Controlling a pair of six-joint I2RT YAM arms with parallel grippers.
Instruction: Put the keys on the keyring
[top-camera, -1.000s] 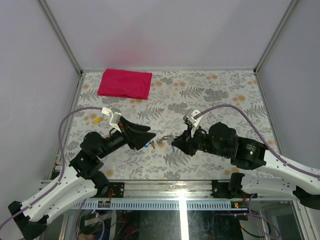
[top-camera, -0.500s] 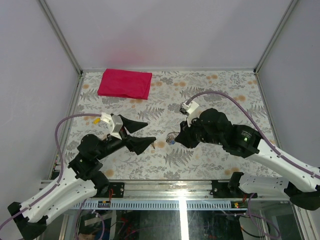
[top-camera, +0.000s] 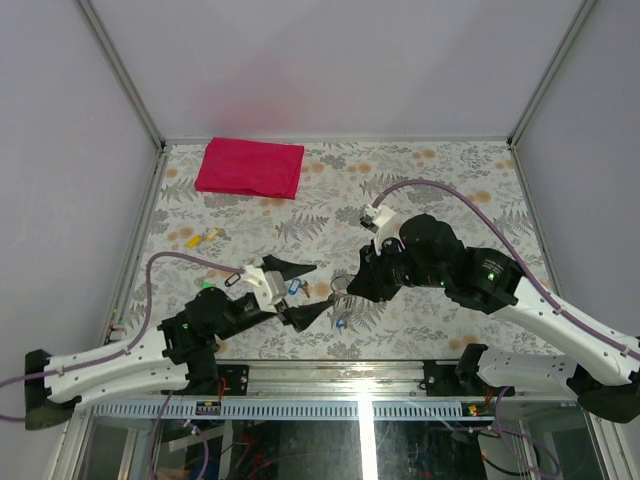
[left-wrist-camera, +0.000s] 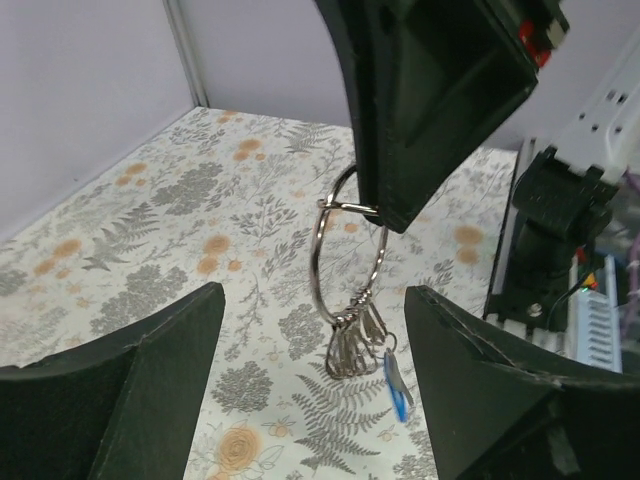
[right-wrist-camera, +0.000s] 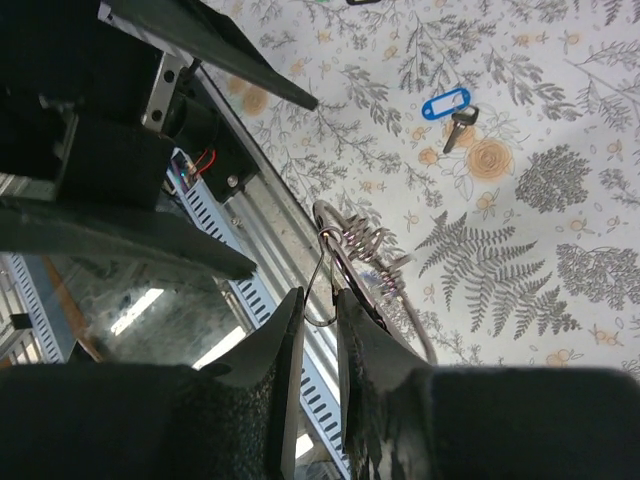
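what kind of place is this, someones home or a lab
Most likely a robot lab test cell, not a home: plain white walls box in a floral-covered table, a left arm and right arm are bolted to a metal rail at its edge, with loose wiring underneath.

The bench (top-camera: 480, 165) was white with grey ferns and orange flowers all over. The cloth (top-camera: 250, 167) in the upper left was bright pink. The keyring (left-wrist-camera: 350, 340) was shiny silver. The keys (right-wrist-camera: 447, 105) were plain metal. The left gripper (top-camera: 318, 288) and the right gripper (right-wrist-camera: 318, 305) were black. The cables (top-camera: 425, 183) were pale purple.
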